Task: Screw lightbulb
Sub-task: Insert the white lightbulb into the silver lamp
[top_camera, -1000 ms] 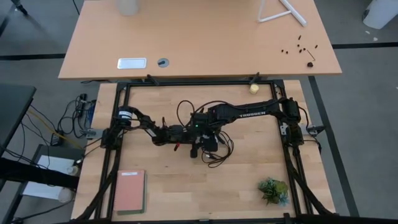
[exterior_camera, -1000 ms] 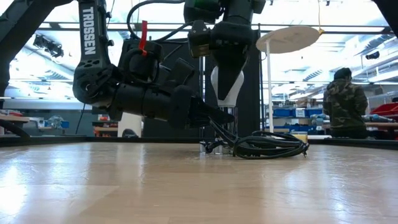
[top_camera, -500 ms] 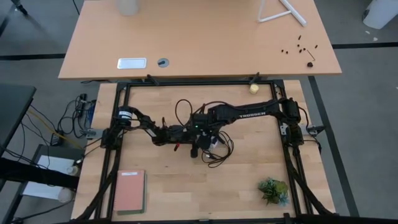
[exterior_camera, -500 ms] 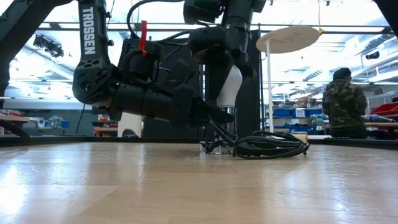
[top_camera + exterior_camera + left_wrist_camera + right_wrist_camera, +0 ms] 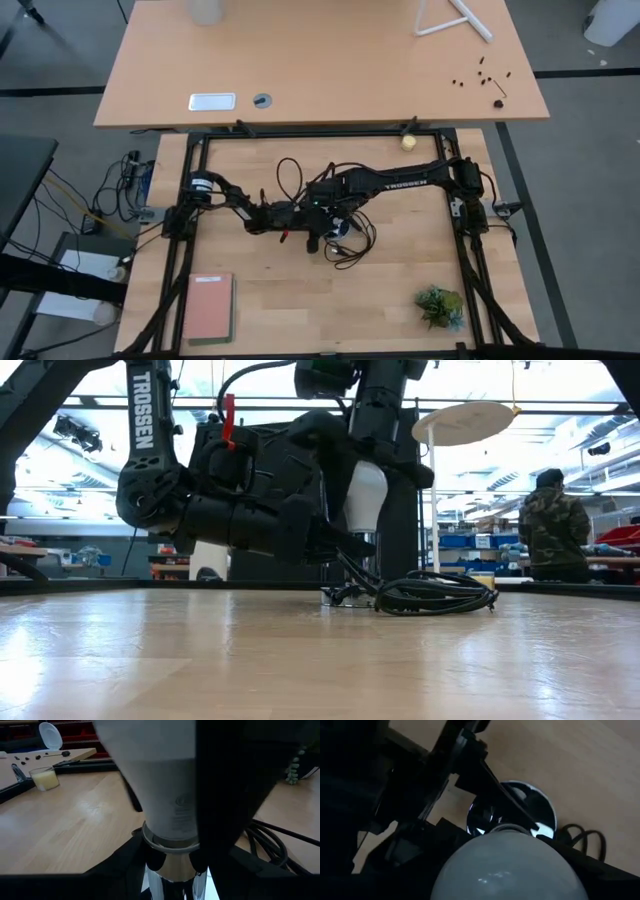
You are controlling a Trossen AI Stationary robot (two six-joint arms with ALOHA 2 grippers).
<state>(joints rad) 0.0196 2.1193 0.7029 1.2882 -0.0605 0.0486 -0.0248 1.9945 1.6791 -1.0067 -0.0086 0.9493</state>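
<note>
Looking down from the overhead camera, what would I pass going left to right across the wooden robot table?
Pink book → left gripper, low beside the socket → lightbulb → yellowish candle → small green plant.

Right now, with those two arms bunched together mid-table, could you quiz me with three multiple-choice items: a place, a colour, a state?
1. Where is the book?
A. near left corner of the table
B. beside the plant
C. under the arms

2. What colour is the lightbulb?
A. red
B. white
C. green

3. How does the lightbulb stand?
A. lying flat
B. base down over the silver socket
C. hanging from a cord

Answers:
1 A, high view shows it there.
2 B, frosted white in low view.
3 B, left wrist view shows its base in the socket.
</note>
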